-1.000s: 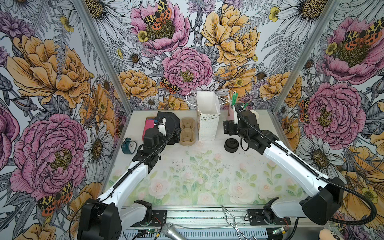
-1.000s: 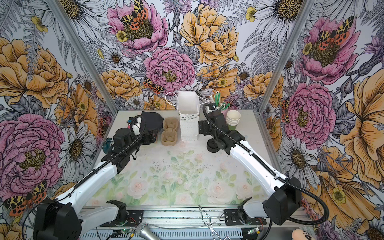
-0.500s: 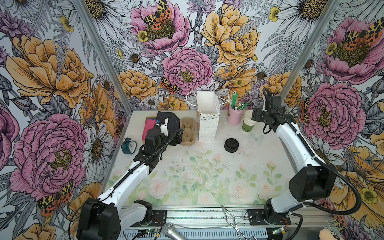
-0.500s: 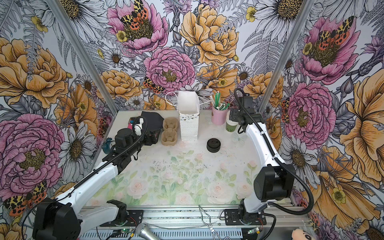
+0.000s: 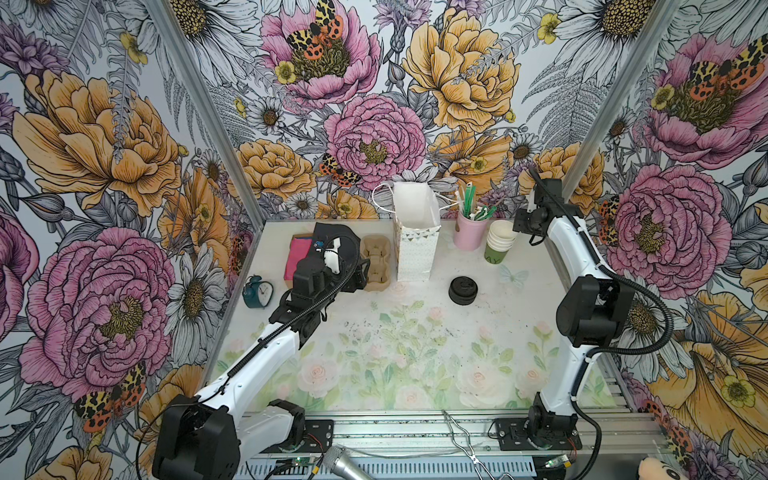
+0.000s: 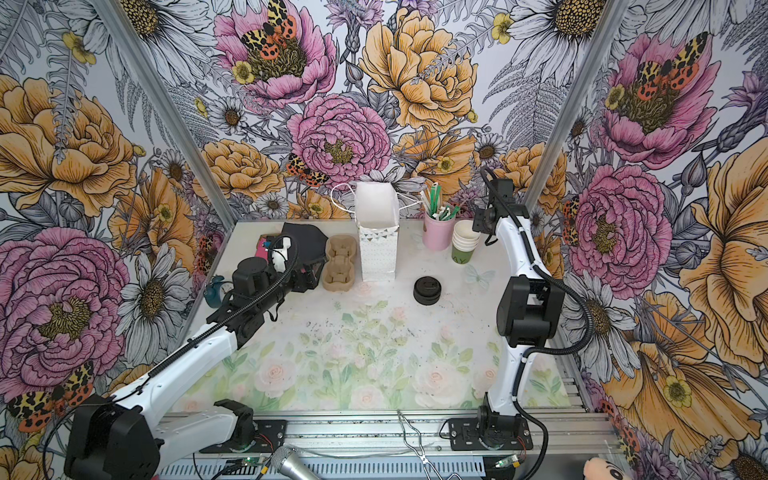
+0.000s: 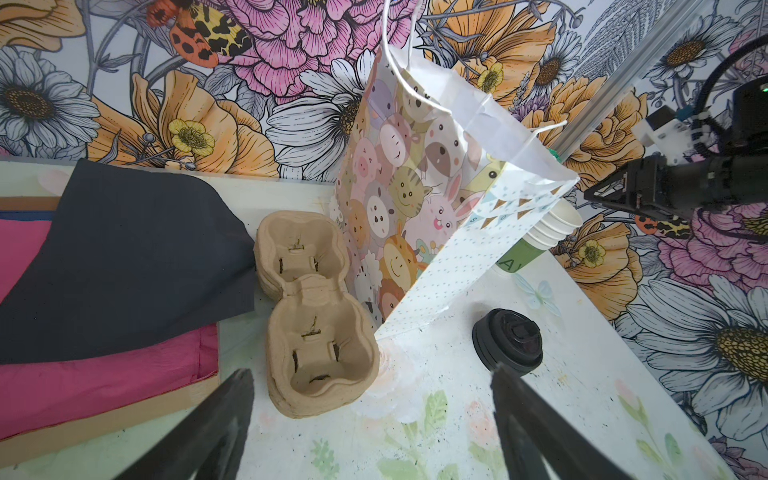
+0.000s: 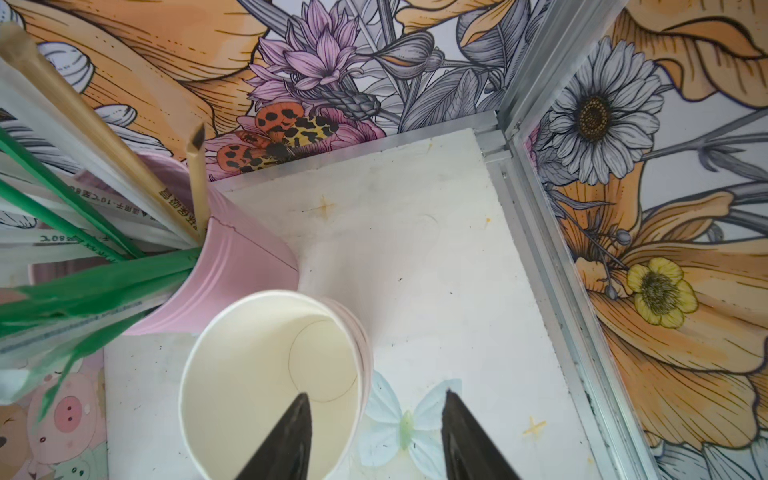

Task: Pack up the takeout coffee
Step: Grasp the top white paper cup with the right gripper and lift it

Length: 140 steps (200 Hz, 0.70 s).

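Hardly begun, with paper bag [image 5: 415, 253] apparently empty. Straddles rim of cup stack [image 8: 249, 374] with right gripper [image 8: 376, 395] half-open, unclamped; holds left gripper [image 7: 372, 370] wide, empty.

From here I only get the tips of the left claw [image 7: 371, 371] and the right claw [image 8: 376, 394]; their fingers run off each wrist view's edge. The gift bag [image 7: 415, 187] covers part of the cup stack [image 7: 555, 226] in the left wrist view. The straws [image 8: 83, 282] are blurred and cropped. In a top view the black sheet [image 5: 328, 230] and my left arm [image 5: 307, 278] hide much of the pink paper [image 5: 297, 257], and I can't read the stack's green print.
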Motion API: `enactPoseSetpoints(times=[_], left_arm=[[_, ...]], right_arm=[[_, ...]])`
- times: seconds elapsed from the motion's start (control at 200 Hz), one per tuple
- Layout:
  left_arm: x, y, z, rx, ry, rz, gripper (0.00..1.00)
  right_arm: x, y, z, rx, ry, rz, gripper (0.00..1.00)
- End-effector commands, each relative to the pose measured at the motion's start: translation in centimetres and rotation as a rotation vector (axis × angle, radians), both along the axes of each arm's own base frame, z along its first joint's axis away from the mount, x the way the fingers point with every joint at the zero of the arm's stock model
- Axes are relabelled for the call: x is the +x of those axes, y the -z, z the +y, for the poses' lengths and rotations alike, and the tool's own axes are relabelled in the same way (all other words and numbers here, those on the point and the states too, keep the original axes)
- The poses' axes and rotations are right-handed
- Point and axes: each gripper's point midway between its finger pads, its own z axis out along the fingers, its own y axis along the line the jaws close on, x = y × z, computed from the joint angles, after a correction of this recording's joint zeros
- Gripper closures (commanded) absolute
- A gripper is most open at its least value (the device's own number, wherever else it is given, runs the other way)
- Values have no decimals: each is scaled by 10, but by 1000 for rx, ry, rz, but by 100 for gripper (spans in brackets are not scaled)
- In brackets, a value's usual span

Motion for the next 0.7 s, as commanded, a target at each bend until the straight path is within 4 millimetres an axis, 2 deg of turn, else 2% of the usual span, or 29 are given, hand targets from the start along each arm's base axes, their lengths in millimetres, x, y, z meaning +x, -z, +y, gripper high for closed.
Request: enactPoseSetpoints(times=[0.0,0.385,0.695], left_arm=[[2,-10,-7,-4,24,-32,10],[3,-6,-10,3,24,-24,10],[3,-6,-10,8,21,-24,10]], right_arm=[[4,3,5,30,-26,20,53],[16,24,2,48,-20,63,74],[17,23,2,47,-19,61,94]])
